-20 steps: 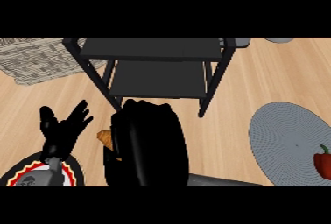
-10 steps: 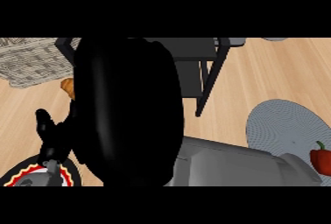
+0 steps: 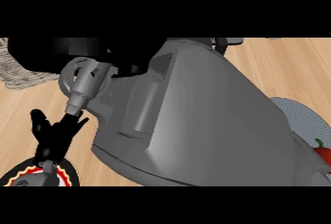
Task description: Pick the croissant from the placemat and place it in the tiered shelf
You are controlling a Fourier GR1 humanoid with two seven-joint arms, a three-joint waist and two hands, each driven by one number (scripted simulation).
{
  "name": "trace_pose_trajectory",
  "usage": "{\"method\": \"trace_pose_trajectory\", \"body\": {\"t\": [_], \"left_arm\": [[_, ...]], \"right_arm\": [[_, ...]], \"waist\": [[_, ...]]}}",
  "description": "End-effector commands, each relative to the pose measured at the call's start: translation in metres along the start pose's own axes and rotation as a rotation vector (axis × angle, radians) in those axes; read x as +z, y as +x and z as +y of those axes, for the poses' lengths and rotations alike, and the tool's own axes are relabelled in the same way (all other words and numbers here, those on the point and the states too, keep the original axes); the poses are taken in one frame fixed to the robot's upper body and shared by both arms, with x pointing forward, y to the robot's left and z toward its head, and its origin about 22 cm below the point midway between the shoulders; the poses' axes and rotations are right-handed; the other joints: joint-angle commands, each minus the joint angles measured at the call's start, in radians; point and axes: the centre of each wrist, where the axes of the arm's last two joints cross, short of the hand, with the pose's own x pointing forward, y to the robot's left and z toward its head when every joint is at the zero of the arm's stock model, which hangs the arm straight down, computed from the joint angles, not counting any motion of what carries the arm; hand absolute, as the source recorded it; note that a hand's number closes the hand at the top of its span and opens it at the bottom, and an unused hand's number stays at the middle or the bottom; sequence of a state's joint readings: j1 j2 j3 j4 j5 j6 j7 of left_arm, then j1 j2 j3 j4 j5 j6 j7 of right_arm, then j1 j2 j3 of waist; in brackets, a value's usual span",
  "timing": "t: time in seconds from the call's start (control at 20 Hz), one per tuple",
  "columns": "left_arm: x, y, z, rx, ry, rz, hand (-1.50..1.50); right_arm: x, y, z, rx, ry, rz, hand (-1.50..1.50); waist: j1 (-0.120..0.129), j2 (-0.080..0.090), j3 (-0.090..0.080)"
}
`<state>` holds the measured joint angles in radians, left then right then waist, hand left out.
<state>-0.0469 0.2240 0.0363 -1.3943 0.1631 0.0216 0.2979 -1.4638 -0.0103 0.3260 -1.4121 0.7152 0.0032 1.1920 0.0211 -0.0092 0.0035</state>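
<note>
Right forearm (image 3: 194,122) fills view – right hand, croissant and shelf hidden, grip cannot be told. Left hand (image 3: 55,131) fingers spread, at lower left above plate (image 3: 26,175). Placemat (image 3: 304,122) at right edge.

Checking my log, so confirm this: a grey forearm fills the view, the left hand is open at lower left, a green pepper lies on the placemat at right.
One error: the head view shows the pepper on the placemat is red, not green. The forearm and open left hand are as stated.
</note>
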Motion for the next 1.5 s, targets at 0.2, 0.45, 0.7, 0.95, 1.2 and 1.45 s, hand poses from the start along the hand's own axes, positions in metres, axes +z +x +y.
{"method": "trace_pose_trajectory", "body": {"t": [0.2,0.45,0.7,0.95,1.2,1.45], "left_arm": [[-0.005,0.003,0.0,0.023,-0.001,0.036,0.0],[-0.003,-0.013,-0.014,0.013,0.001,0.036,0.0],[0.005,-0.022,0.001,0.001,0.001,0.032,0.0],[0.005,-0.024,-0.01,-0.005,-0.014,0.027,0.0],[-0.014,-0.003,-0.015,0.02,0.001,0.026,0.0],[-0.009,0.002,-0.017,0.02,-0.001,0.016,0.0]], "right_arm": [[-0.044,-0.003,0.005,0.057,0.113,0.17,1.5],[-0.066,-0.003,0.015,0.106,0.124,0.16,1.5],[-0.079,-0.026,0.022,0.128,0.123,0.151,1.5],[-0.097,-0.05,0.042,0.151,0.095,0.173,1.5],[-0.099,-0.056,0.051,0.112,0.073,0.131,1.5],[-0.108,-0.045,0.05,0.104,0.076,0.114,1.5]], "waist": [[-0.01,0.01,-0.005],[-0.004,0.013,-0.005],[-0.008,0.01,-0.004],[0.001,0.014,-0.005],[-0.009,0.014,-0.004],[0.003,0.014,-0.005]]}}
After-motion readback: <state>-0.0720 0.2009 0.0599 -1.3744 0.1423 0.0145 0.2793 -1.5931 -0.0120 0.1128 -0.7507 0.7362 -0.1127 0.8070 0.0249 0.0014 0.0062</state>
